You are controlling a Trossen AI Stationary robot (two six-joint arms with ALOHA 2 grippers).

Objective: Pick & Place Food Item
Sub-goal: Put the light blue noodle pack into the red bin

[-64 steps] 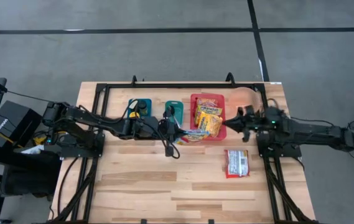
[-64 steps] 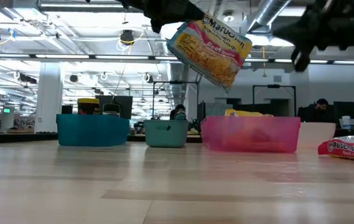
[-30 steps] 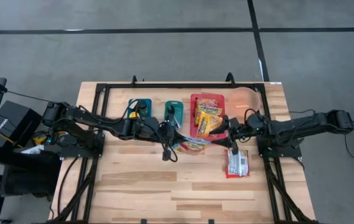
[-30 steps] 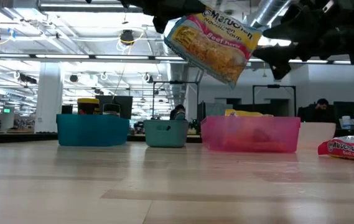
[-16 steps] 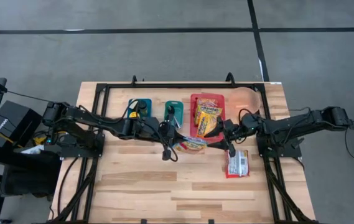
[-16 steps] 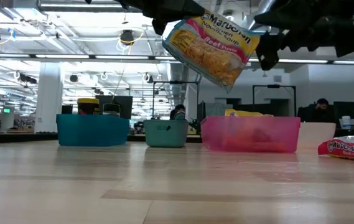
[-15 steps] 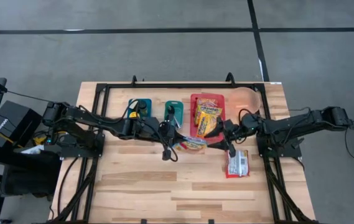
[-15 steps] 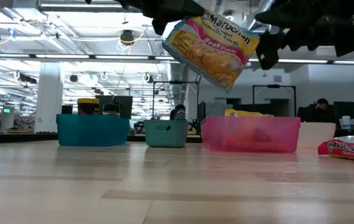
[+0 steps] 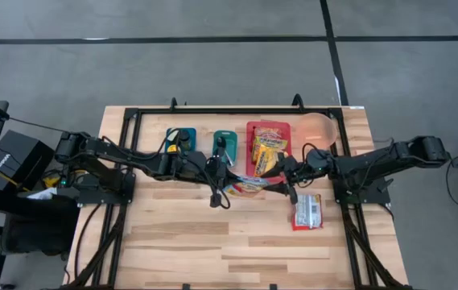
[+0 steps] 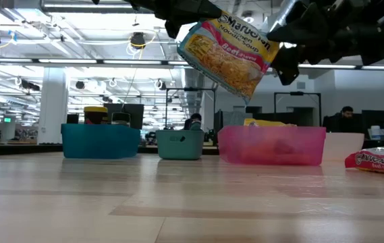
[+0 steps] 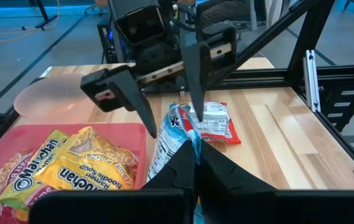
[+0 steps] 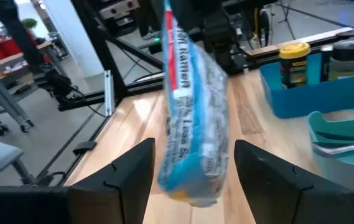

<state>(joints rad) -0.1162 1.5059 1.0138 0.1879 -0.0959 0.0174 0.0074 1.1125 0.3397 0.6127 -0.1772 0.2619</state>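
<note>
Overhead, the left gripper (image 10: 178,10) pinches a Maruchan ramen packet (image 10: 229,52) above the pale wood table (image 10: 111,202), right gripper (image 12: 192,165) spread wide around it, ceiling-lit office behind

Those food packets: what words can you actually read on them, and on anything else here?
"Maruchan", "Beef Flavor": held ramen packet.
"Maruchan Ramen Noodle Soup": packet in the pink bin.
"Ramen", "Less": held packet's blue edge, right wrist view.
Packet on the table: red logo unreadable.
Jar labels: blurred.
</note>
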